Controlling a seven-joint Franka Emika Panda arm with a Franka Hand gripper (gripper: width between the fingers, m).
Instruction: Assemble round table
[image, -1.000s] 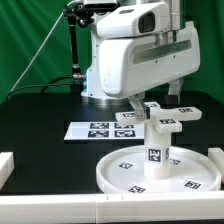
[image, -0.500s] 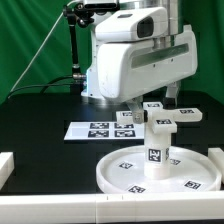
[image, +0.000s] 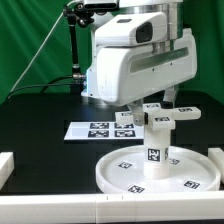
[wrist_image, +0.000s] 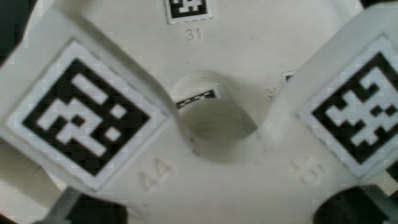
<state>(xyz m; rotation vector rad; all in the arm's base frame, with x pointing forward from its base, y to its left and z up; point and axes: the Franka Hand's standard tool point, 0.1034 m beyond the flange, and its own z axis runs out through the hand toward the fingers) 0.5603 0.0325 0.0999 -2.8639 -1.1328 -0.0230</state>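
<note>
The large rimmed round disc (image: 125, 172) lies at the front of the table. The short thick leg (image: 155, 152) stands upright on it. The cross-shaped foot (image: 165, 118) sits level on top of the leg. My gripper (image: 140, 106) hangs under the big white hand, right at the foot's middle, and one of its fingers is plainly in view there. In the wrist view the foot (wrist_image: 205, 125) fills the picture, with two tagged arms very close and the leg seen below between them. Only dark corners show where the fingers would be, so I cannot tell if the jaws are open or shut.
The marker board (image: 100, 130) lies flat behind the disc at the exterior view's left. White rails border the table's front (image: 110, 210) and left corner (image: 5, 165). The arm's base and cables stand at the back.
The white hand has shifted slightly, looming a little larger over the foot. The foot has turned slightly; the leg and disc stay where they were.
</note>
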